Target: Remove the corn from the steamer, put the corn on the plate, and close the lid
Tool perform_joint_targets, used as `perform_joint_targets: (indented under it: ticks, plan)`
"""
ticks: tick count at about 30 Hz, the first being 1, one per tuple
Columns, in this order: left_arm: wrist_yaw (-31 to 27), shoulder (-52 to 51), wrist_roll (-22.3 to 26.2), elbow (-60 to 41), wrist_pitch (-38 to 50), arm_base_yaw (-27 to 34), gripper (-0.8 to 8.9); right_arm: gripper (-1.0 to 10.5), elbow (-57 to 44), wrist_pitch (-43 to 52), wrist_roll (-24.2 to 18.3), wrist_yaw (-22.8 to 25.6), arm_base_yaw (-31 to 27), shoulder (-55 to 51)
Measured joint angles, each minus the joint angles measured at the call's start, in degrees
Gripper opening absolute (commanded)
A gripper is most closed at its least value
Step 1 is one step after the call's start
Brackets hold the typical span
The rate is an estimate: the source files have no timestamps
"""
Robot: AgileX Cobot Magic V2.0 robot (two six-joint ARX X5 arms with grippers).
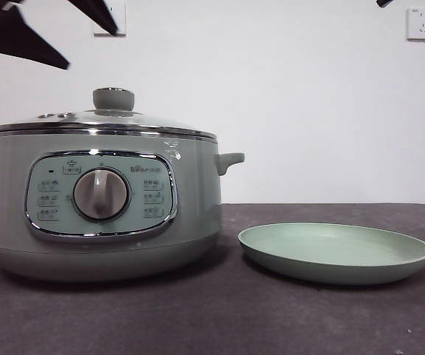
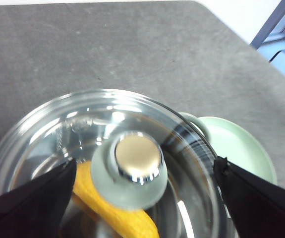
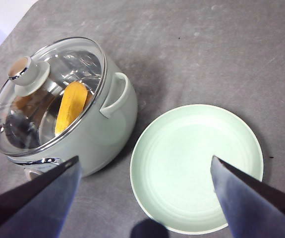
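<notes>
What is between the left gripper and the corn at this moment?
The glass lid sits closed on the steamer, covering the corn inside. The left gripper hangs open above the lid's knob.

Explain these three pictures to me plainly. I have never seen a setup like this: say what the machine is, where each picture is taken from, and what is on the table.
This is a two-armed robot at a grey table. One picture looks level across the table; the others come from a camera on each wrist.

The steamer stands with its glass lid on, and the corn lies inside, seen through the glass. Beside it sits an empty plate.

The left gripper is open above the lid's knob. The right gripper is open above the plate. Neither holds anything.
</notes>
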Motion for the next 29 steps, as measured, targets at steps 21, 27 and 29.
perform_joint_targets:
  ticks: [21, 27, 29]
  plan:
    - [-9.64, 10.99, 5.92, 3.48, -2.05, -5.99, -0.09, 4.4, 0.0, -0.02, 0.04, 0.02, 0.0, 0.0]
    - [-9.7, 10.99, 6.54, 3.48, -1.44, -6.01, -0.09, 4.4, 0.0, -0.02, 0.04, -0.04, 0.0, 0.0]
    - [-9.73, 10.93, 6.78, 3.48, -1.33, -6.01, -0.09, 4.4, 0.0, 0.02, 0.04, -0.17, 0.2, 0.0]
